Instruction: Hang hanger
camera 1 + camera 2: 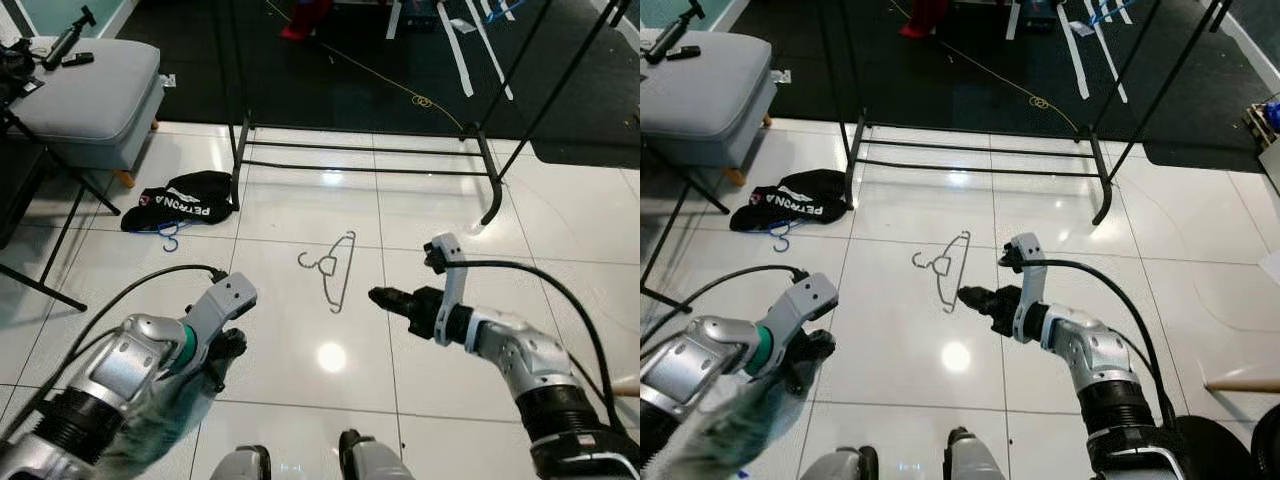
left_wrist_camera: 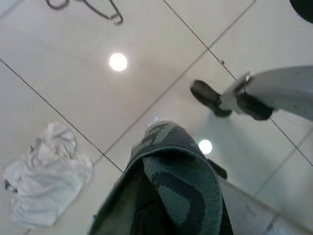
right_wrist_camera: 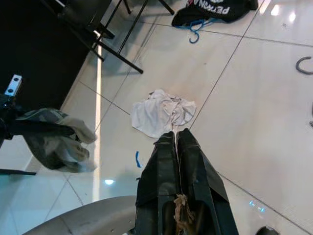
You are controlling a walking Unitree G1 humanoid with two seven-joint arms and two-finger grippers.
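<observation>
A thin grey wire hanger (image 1: 335, 270) lies flat on the white tiled floor in front of me, hook toward the left. My right gripper (image 1: 380, 296) hovers low just to the right of it with its fingers (image 3: 188, 152) pressed together and nothing between the tips. My left gripper (image 1: 225, 350) is held lower left of the hanger, with a green-grey garment (image 2: 171, 181) draped over it and covering its fingers. The black clothes rack (image 1: 360, 150) stands beyond the hanger, its base bars on the tiles.
A black garment with a blue hanger (image 1: 185, 200) lies by the rack's left leg. A white cloth (image 3: 164, 112) lies on the floor to my left. A grey ottoman (image 1: 90, 85) and tripod legs (image 1: 60, 240) stand far left. A dark mat (image 1: 400, 60) lies behind the rack.
</observation>
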